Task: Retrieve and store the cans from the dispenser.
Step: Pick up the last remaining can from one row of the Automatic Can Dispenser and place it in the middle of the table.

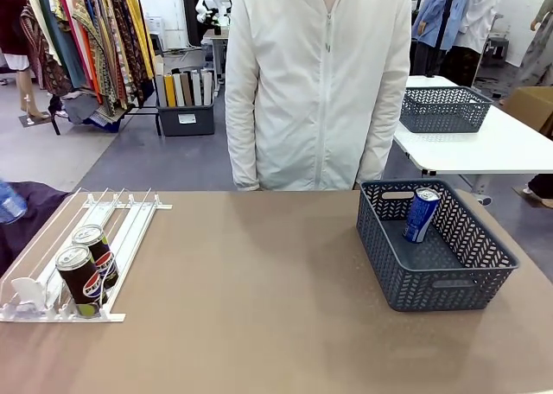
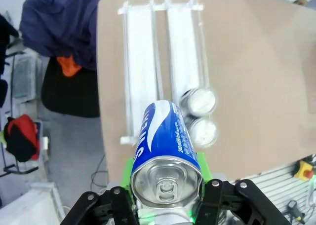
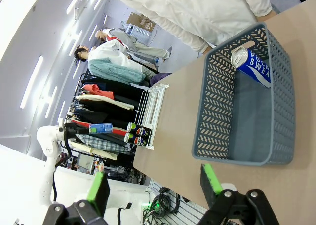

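My left gripper point(image 2: 165, 185) is shut on a blue can point(image 2: 165, 151) and holds it high above the white dispenser point(image 2: 143, 62). The same can shows at the front view's left edge point(image 1: 9, 202). Two black Pepsi cans point(image 1: 95, 251) point(image 1: 79, 282) stand in a right-hand lane of the dispenser point(image 1: 130, 230), near its front end. Their silver tops point(image 2: 200, 100) point(image 2: 203, 132) lie below the held can. Another blue can point(image 1: 422, 214) leans in the dark grey mesh basket point(image 1: 449, 282). My right gripper point(image 3: 154, 183) is open and hangs in the air short of the basket point(image 3: 217, 101).
A person in a white jacket point(image 1: 315, 83) stands at the table's far edge. Dark cloth point(image 2: 54, 18) lies off the table beside the dispenser. A white table with a second basket point(image 1: 445, 109) stands farther back on the right. Bare tabletop point(image 1: 259, 282) lies between dispenser and basket.
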{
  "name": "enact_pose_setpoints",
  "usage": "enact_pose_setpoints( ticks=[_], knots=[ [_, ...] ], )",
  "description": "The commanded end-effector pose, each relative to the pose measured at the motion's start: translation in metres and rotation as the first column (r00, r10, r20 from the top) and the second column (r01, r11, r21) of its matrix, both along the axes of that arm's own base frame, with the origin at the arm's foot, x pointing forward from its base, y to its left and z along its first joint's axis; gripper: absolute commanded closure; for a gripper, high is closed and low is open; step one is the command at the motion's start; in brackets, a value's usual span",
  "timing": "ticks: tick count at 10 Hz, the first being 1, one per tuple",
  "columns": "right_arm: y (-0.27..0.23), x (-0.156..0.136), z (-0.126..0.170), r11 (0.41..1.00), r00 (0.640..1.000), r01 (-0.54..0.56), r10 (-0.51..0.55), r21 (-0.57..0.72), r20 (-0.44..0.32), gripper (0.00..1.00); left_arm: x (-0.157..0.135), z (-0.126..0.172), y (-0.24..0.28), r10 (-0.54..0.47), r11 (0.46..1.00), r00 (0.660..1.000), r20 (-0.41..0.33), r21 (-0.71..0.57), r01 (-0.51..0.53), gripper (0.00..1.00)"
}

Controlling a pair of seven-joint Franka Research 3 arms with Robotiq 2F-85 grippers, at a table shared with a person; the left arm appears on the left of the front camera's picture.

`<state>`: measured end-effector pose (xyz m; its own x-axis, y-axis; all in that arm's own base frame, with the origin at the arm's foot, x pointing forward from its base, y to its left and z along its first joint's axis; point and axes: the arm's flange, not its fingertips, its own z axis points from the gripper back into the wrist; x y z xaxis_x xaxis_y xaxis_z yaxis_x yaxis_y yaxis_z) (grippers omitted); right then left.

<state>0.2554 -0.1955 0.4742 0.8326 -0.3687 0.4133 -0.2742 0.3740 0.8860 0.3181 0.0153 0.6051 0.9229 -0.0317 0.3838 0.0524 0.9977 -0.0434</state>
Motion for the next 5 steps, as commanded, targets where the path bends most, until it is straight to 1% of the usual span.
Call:
enact_pose_setpoints(
  ticks=[1, 2, 3, 4, 5],
  knots=[
    [0.000, 0.003, 0.002, 1.000, 0.999, 0.006, -0.006, 0.014, 0.031, 0.00, 0.058, 0.013, -0.079, -0.061, 0.998, 0.998, 0.033, -0.006, 0.062, 1.00],
    [0.000, 0.003, 0.002, 1.000, 0.999, 0.006, -0.006, 0.014, 0.031, 0.00, 0.083, 0.003, -0.136, -0.161, 0.987, 0.987, 0.008, 0.014, 0.161, 1.00],
    [0.000, 0.003, 0.002, 1.000, 0.999, 0.006, -0.006, 0.014, 0.031, 0.00, 0.100, -0.019, -0.204, -0.284, 0.958, 0.957, -0.051, 0.018, 0.285, 1.00],
    [0.000, 0.003, 0.002, 1.000, 0.999, 0.006, -0.006, 0.014, 0.031, 0.00, 0.107, -0.046, -0.259, -0.384, 0.922, 0.918, -0.099, 0.011, 0.387, 1.00],
    [0.000, 0.003, 0.002, 1.000, 0.999, 0.006, -0.006, 0.014, 0.031, 0.00, 0.108, -0.075, -0.307, -0.445, 0.893, 0.886, -0.132, 0.006, 0.450, 1.00]
  ],
)
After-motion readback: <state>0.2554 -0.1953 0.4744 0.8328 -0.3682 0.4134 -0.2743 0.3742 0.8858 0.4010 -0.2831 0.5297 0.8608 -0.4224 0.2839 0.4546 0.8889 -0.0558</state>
